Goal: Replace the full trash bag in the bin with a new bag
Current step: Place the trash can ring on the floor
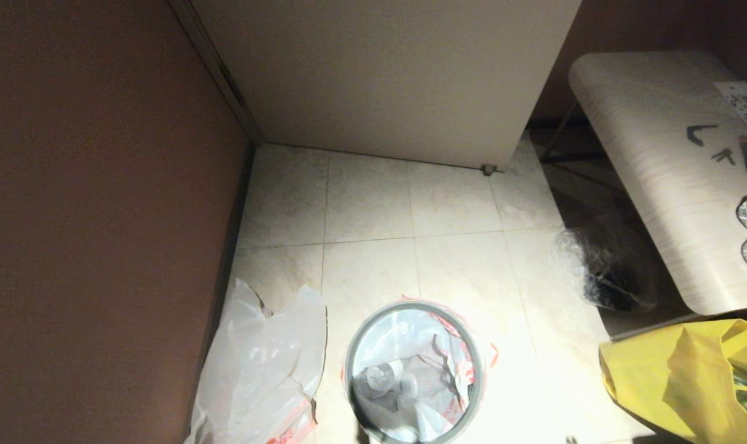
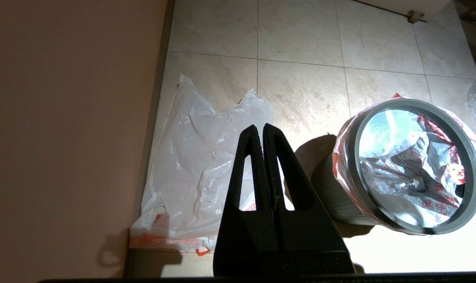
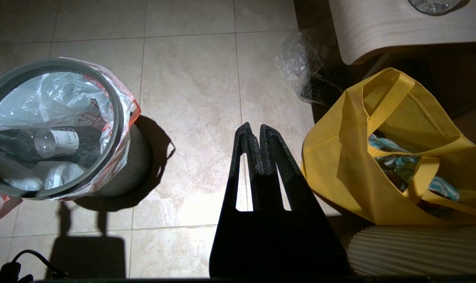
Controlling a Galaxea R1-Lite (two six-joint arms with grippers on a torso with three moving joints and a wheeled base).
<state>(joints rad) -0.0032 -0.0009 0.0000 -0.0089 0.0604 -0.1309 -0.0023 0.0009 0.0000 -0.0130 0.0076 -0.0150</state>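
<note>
Round grey bin point(image 1: 410, 425) standing on the tiled floor point(image 1: 453, 259), grey hoop point(image 1: 351, 357) clamped over the rim. Full trash bag point(image 1: 419, 376) still sitting inside it, red-printed edge folded out under the hoop, clear bottles point(image 3: 51, 141) visible in there. New bag point(image 1: 262, 370) lying limp and flat on the floor just left of the bin, right up against the wall point(image 1: 102, 216). Left tool point(image 2: 260, 129) hanging above that flat bag, fingers pressed together, pinching nothing. Right tool point(image 3: 254, 129) same deal, fingers together over bare tile between the bin and a yellow bag point(image 3: 383, 173). Clear crinkly bag point(image 1: 595, 265) with dark stuff tucked by the tabletop point(image 1: 651, 160) off to the right.
</note>
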